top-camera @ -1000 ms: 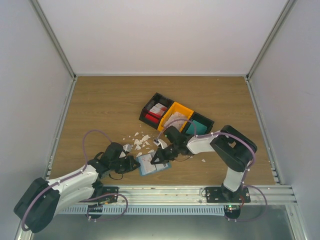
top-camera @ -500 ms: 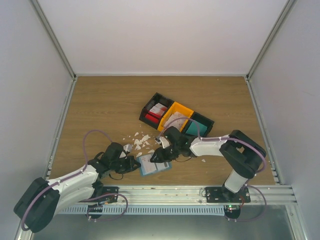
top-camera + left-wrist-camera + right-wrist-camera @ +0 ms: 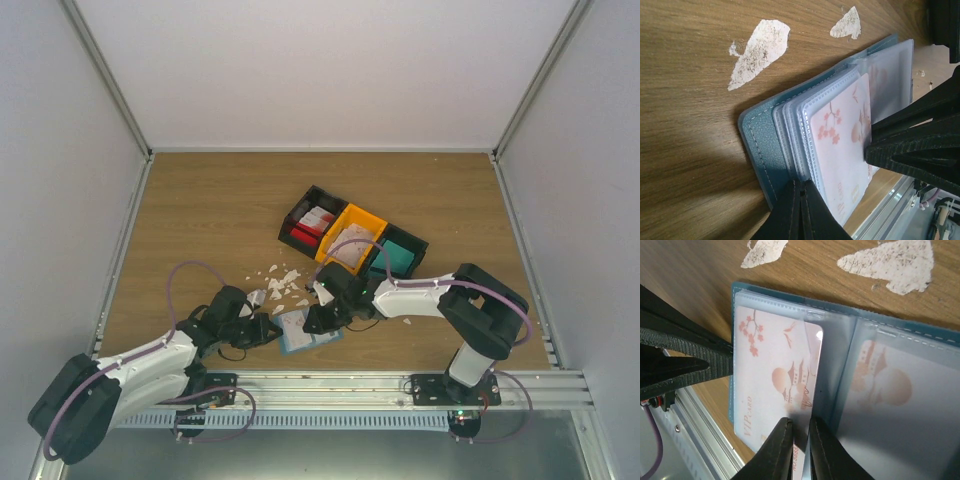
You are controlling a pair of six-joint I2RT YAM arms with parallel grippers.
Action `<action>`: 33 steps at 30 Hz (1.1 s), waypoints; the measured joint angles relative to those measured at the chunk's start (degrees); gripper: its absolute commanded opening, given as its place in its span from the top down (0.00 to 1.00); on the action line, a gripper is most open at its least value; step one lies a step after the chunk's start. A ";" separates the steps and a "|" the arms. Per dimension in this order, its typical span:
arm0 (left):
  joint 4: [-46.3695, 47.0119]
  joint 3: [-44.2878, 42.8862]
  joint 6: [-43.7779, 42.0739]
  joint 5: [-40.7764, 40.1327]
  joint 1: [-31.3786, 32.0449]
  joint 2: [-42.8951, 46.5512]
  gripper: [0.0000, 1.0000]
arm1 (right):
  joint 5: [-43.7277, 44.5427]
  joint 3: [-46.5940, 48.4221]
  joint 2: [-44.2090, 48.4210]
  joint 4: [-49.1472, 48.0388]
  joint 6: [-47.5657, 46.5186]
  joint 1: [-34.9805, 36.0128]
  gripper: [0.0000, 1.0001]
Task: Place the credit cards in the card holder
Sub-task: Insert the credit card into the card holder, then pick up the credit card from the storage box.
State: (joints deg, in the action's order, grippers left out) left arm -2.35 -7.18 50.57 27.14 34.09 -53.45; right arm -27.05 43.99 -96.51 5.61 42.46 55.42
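Note:
The dusty-blue card holder (image 3: pixel 306 329) lies open on the table near the front edge. In the left wrist view its blue cover (image 3: pixel 759 142) and clear sleeves show. My left gripper (image 3: pixel 801 192) is shut on the holder's sleeve edge and sits at the holder's left side in the top view (image 3: pixel 270 330). My right gripper (image 3: pixel 800 437) is part open at the edge of a white credit card with pink print (image 3: pixel 772 375) lying over the holder's left half. It is over the holder in the top view (image 3: pixel 318 319). Another pink-printed card (image 3: pixel 885 382) sits behind a sleeve on the right half.
A row of black and orange bins (image 3: pixel 352 241) stands behind the holder, with cards and a teal block inside. Several white scraps (image 3: pixel 280 281) lie on the wood just behind the holder. The metal front rail (image 3: pixel 400 381) runs close to the holder.
My right gripper has shifted slightly left and forward over the holder with the card. The left gripper and the holder have stayed put.

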 measured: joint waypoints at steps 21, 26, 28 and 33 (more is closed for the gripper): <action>-4.52 -7.34 -3.06 -7.56 0.00 5.66 0.57 | 20.31 23.89 6.23 21.24 -18.51 -10.54 0.50; -4.55 -9.73 -3.72 -9.27 -0.09 4.98 0.53 | 22.43 32.33 2.01 23.37 -24.55 -12.87 0.50; -4.52 -10.08 -3.72 -9.49 -0.33 4.42 0.54 | 22.93 35.93 -1.73 24.26 -27.12 -13.09 0.51; -4.04 -12.59 -4.11 -9.70 -2.01 1.31 0.61 | 23.76 45.97 -13.60 27.61 -33.18 -13.62 0.54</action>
State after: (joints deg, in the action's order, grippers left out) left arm -6.39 -19.77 46.46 17.43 32.08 -52.14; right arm -3.29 89.95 -110.10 33.21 9.28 41.80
